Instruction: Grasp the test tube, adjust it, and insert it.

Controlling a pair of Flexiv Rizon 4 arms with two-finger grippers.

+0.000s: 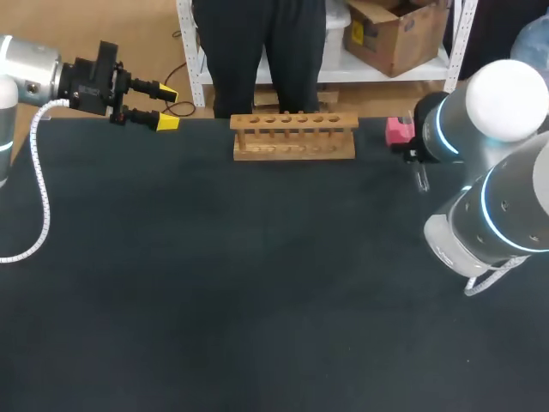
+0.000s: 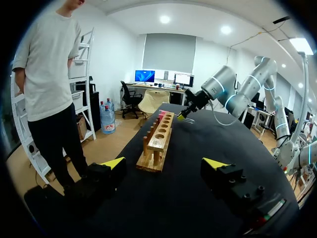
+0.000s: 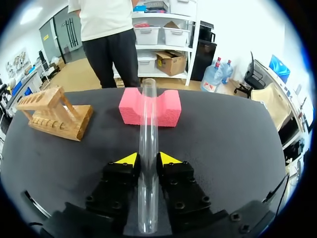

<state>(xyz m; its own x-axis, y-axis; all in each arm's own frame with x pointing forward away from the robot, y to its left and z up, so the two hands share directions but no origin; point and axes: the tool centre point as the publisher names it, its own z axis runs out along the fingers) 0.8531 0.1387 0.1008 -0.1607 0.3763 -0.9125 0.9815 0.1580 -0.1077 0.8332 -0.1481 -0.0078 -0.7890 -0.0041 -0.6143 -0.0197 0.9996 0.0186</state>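
Black-matted table [image 1: 257,283], with a wooden test tube rack [image 1: 293,137] at its far edge and a pink foam block [image 3: 168,110] near the rack. My left gripper [image 2: 164,163] hangs with fingers wide apart and holds nothing, aimed along the rack. My right gripper [image 3: 147,159] is clamped on the clear test tube [image 3: 148,124], which points toward the foam block. I judge the tube light, stiff, slick and breakable. A gentle hold on the shaft, leaving the rounded end free, should suit insertion.
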